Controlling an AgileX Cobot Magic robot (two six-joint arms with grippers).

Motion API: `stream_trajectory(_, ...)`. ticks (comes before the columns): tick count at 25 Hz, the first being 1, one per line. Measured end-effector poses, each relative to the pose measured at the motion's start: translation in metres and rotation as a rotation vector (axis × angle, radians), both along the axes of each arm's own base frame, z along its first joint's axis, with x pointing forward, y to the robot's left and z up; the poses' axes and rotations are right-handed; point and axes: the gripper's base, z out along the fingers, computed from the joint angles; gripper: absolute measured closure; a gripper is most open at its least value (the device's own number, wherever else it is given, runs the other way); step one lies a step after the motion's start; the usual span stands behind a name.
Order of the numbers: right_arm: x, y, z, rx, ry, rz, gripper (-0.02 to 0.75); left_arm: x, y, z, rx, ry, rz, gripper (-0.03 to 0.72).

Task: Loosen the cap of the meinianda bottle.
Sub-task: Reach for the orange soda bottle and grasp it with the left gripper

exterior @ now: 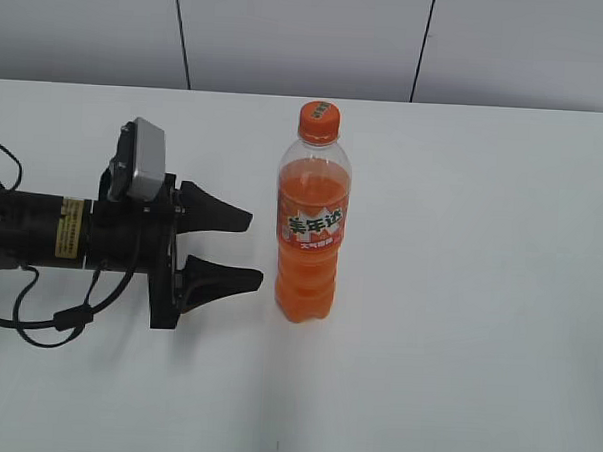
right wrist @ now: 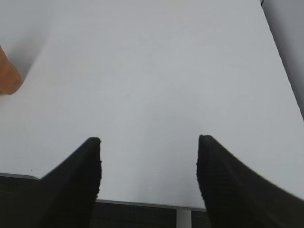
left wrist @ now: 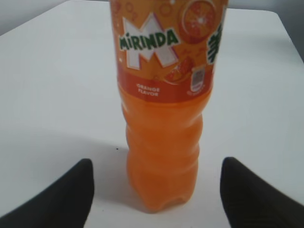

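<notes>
Exterior: my left pincer (exterior: pixel 252 249) gaped, one meinianda bottle (exterior: pixel 311 221) upright just right of it, untouched, one cap (exterior: pixel 319 119) on | Left wrist: bottle ahead between spread fingers (left wrist: pixel 66 194) | Right wrist: right pincer (right wrist: pixel 148 161) gaped over bare bench (right wrist: pixel 156 71).

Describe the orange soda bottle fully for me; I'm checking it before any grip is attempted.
The meinianda bottle is tall clear plastic, filled with orange liquid nearly to the shoulder. An orange ribbed cap sits on its neck. Its orange label shows Chinese characters in the exterior view and MIRINDA, ORANGE FLAVOR in the left wrist view. The lower body is ridged. It stands upright on the white table, and nothing else touches it; the open left gripper sits beside it, short of contact.
</notes>
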Motion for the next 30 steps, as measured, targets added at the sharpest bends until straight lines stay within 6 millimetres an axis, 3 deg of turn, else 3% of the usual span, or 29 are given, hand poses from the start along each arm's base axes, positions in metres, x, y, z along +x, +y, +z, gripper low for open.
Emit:
stream_trajectory(11,0.0,0.0,0.0,0.003,0.0,0.002,0.261,0.007,-0.018,-0.006,0.015,-0.011,-0.035,0.167)
stream_trajectory(24,0.0,0.001,0.0,0.006,0.0,0.004,0.261,0.016,-0.057,-0.014,0.008,0.01,-0.101,0.167)
stream_trajectory(30,0.0,0.001,0.0,0.006,0.0,0.004,0.261,0.016,-0.064,-0.016,-0.003,0.019,-0.093,0.167)
